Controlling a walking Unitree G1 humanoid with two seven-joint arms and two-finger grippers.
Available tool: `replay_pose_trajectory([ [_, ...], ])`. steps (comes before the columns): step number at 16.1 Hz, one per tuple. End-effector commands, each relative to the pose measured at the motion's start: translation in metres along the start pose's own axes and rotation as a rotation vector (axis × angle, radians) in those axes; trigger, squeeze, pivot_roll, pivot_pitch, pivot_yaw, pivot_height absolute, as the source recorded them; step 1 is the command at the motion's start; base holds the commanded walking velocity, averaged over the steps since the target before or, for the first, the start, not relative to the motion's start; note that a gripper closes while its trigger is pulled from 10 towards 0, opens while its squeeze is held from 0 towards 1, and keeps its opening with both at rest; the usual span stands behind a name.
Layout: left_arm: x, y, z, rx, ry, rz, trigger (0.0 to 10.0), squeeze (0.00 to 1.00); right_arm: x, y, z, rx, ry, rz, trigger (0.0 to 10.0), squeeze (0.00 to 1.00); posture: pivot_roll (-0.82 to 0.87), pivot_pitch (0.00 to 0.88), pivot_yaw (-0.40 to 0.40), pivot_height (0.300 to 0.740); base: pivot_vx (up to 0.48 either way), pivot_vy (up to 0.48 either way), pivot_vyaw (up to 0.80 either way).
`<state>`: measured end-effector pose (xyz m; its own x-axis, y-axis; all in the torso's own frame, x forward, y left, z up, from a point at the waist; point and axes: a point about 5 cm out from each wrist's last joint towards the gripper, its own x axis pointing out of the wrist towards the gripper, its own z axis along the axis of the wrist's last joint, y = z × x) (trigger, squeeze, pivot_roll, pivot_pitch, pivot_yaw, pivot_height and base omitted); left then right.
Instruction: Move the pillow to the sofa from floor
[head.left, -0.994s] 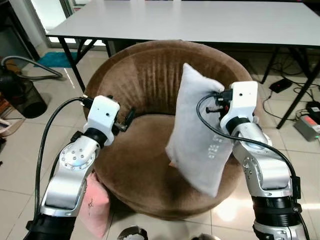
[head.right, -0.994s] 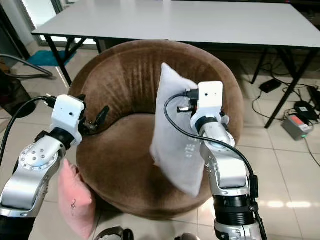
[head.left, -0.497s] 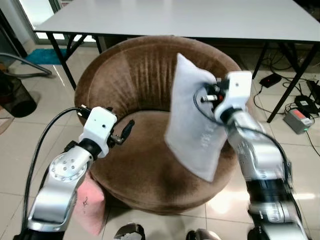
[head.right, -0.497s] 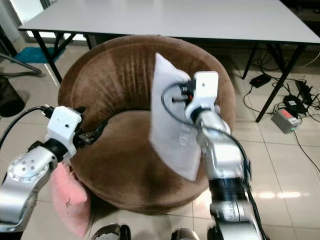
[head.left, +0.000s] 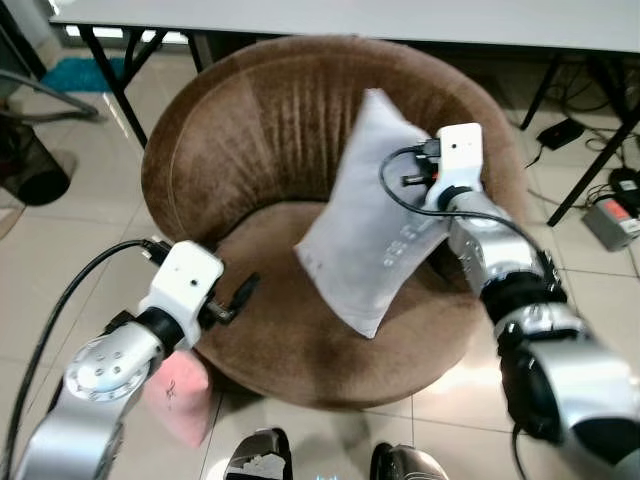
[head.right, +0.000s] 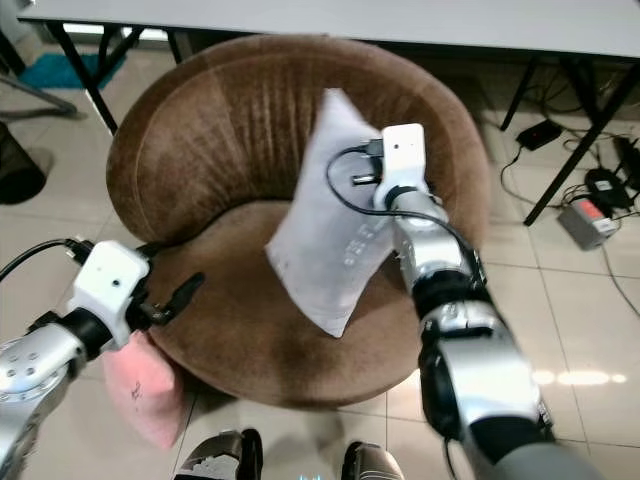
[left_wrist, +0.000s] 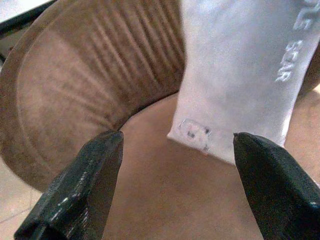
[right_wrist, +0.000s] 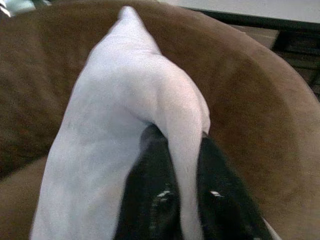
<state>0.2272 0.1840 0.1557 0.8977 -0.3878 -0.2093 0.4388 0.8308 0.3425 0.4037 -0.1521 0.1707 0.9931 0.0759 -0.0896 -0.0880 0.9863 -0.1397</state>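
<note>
Right end effector (right_wrist: 175, 190) clenched on white pillow (head.left: 370, 240) above sofa (head.left: 250, 150), left end effector (left_wrist: 175, 175) released; thin corner pinch may slip, dropping pillow floorward.

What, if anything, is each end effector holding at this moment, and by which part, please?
The right end effector pinches the grey pillow by a fold at its upper edge, above the brown sofa. The left end effector is open and holds nothing.

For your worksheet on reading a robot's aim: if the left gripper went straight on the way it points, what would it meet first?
Probably the grey pillow's lower edge, or the brown sofa seat beneath it; depth is unclear. The left gripper is open.
</note>
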Motion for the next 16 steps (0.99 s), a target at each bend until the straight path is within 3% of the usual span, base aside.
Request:
replay_pose_trajectory([
  [1,-0.008,-0.001,0.004,0.011,0.001,-0.012,10.0,0.0,0.003,-0.002,0.01,-0.071,-0.035,-0.027,10.0,1.0,0.19,0.241,0.023,0.74,0.0,0.0,0.0],
  [3,-0.01,-0.002,0.005,0.014,0.006,-0.011,10.0,0.0,0.006,-0.005,0.022,-0.127,-0.08,-0.046,10.0,1.0,0.2,0.247,0.02,0.74,0.0,0.0,0.0],
  [5,-0.014,0.0,0.006,0.017,0.01,0.02,10.0,0.0,0.009,-0.016,0.051,-0.22,-0.17,-0.117,10.0,1.0,0.21,0.239,0.01,0.74,0.0,0.0,0.0],
  [6,-0.013,0.002,0.006,0.019,0.008,0.041,10.0,0.0,0.009,-0.021,0.059,-0.267,-0.195,-0.138,10.0,0.15,0.21,0.228,0.007,0.74,0.0,0.0,0.0],
  [7,-0.012,0.004,0.006,0.025,0.007,0.079,10.0,0.0,0.009,-0.025,0.064,-0.296,-0.205,-0.151,10.0,0.0,0.21,0.22,0.005,0.74,0.0,0.0,0.0],
  [8,-0.008,0.006,0.005,0.014,-0.002,0.106,10.0,0.0,0.01,-0.029,0.068,-0.338,-0.2,-0.161,10.0,0.0,0.2,0.21,0.005,0.74,0.0,0.0,0.0],
  [9,-0.003,0.008,0.006,-0.006,-0.023,0.139,10.0,0.0,0.01,-0.034,0.072,-0.301,-0.203,-0.157,10.0,0.0,0.18,0.194,-0.002,0.74,0.0,0.0,0.0],
  [10,0.002,0.011,0.005,-0.076,-0.03,0.198,10.0,0.0,0.009,-0.038,0.075,-0.193,-0.207,-0.135,10.0,0.0,0.15,0.178,-0.009,0.74,0.0,0.0,0.0],
  [12,0.003,0.007,-0.002,-0.08,-0.044,0.23,10.0,0.0,0.008,-0.037,0.062,0.003,-0.196,-0.081,10.0,0.0,0.11,0.142,-0.013,0.74,0.0,0.0,0.0],
  [14,0.0,0.007,-0.012,-0.113,-0.022,0.261,10.0,0.0,0.002,-0.029,0.021,0.155,-0.117,-0.061,10.0,0.0,0.06,0.117,-0.001,0.74,0.0,0.0,0.0],
  [15,0.0,0.01,-0.014,-0.112,-0.018,0.288,10.0,0.0,-0.011,-0.019,-0.007,0.229,-0.101,-0.07,10.0,0.0,0.04,0.106,0.012,0.74,0.0,0.0,0.0],
  [16,0.004,0.012,-0.014,-0.111,-0.029,0.302,10.0,0.0,-0.038,-0.002,-0.029,0.271,-0.103,-0.05,10.0,0.0,0.03,0.089,0.023,0.74,0.0,0.0,0.0],
])
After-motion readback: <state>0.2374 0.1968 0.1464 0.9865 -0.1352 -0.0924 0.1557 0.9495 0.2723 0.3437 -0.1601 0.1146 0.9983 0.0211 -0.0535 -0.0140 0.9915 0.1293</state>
